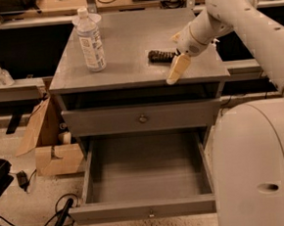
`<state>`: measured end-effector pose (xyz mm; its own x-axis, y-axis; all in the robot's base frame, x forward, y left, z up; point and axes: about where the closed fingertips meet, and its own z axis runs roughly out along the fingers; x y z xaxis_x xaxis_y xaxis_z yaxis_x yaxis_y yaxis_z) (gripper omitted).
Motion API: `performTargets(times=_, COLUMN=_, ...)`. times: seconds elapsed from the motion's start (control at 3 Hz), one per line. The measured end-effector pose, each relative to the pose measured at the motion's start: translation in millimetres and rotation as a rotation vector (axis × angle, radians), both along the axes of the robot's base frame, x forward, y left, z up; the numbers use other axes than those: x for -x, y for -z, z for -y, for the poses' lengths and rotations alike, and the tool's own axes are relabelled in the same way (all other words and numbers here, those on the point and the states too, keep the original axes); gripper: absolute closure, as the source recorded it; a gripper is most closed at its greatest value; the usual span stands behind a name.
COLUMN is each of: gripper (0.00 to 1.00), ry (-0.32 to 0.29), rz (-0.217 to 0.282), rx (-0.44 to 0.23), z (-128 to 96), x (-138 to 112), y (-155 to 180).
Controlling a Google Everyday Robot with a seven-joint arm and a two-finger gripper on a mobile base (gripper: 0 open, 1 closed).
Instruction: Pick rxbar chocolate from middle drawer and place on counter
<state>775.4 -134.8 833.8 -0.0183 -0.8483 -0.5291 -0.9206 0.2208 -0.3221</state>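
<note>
The rxbar chocolate [162, 56], a small black bar, lies flat on the grey counter [126, 37], right of centre. My gripper [177, 53] hovers at the bar's right end and is open. One cream finger [177, 68] points down toward the counter's front edge, apart from the bar, and the other shows behind it. The middle drawer [147, 176] is pulled out below, and its grey floor is bare.
A clear plastic bottle [91, 40] stands upright on the counter's left side. A shut drawer front with a round knob [142, 118] sits above the open drawer. My white base [259, 164] stands at the right. A cardboard box [51, 146] and cables lie on the floor at left.
</note>
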Motion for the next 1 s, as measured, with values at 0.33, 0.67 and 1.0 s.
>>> performTargets(times=0.33, gripper=0.0, ry=0.0, rz=0.0, rx=0.0, z=0, x=0, y=0)
performTargets(times=0.67, gripper=0.0, ry=0.055, rz=0.094, rx=-0.103, z=13, x=3, y=-80)
performTargets(times=1.0, gripper=0.0, ry=0.143, rz=0.234, rx=-0.187, z=41, x=15, y=-157)
